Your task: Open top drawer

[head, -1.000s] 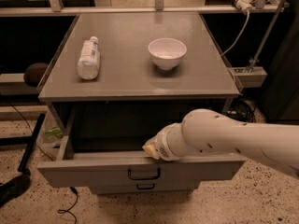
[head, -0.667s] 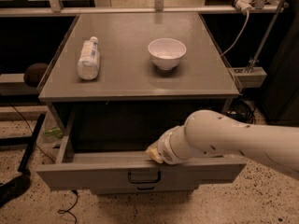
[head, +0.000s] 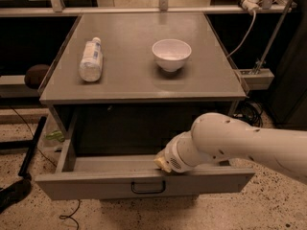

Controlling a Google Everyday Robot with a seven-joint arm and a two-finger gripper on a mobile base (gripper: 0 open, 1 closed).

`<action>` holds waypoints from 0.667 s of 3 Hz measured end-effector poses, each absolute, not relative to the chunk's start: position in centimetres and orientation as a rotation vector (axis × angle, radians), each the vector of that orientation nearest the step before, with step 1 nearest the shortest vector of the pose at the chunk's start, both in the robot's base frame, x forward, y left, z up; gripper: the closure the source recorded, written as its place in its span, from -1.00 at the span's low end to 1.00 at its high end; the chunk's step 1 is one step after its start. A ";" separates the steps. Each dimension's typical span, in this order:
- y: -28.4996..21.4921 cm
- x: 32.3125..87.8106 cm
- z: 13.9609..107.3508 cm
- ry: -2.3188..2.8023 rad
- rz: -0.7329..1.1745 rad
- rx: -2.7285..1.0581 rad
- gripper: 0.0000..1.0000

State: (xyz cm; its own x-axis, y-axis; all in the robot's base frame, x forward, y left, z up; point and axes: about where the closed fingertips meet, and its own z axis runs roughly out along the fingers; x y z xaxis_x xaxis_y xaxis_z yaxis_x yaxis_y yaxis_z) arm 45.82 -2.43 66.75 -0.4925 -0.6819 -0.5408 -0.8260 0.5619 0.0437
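The top drawer [head: 96,183] is pulled out toward me from under the grey cabinet top [head: 144,75], and its deep grey tray shows open. Its small black bar pull handle [head: 148,188] sits at the middle of the grey front. My white arm reaches in from the right. My gripper [head: 162,164] rests at the top edge of the drawer front, just above and right of the handle. Only its pale tip shows; the rest is behind the wrist. The lower drawers are out of view.
A white bowl [head: 171,54] and a plastic bottle lying on its side [head: 90,60] rest on the cabinet top. A cable [head: 244,32] hangs at the right. A greenish object [head: 55,136] lies left of the cabinet. The floor is speckled stone.
The drawer has slid out a little further toward me. My gripper has moved with its front edge, slightly down and toward me.
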 end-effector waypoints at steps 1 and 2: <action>-2.7 45.2 66.6 2.342 0.413 -1.248 -0.77; -3.1 44.4 66.6 2.350 0.408 -1.281 -1.00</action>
State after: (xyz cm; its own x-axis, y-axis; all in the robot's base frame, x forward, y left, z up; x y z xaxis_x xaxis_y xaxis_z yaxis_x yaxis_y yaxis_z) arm 44.36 -3.11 66.61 -0.4800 -0.7199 -0.5014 -0.8467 0.5298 0.0500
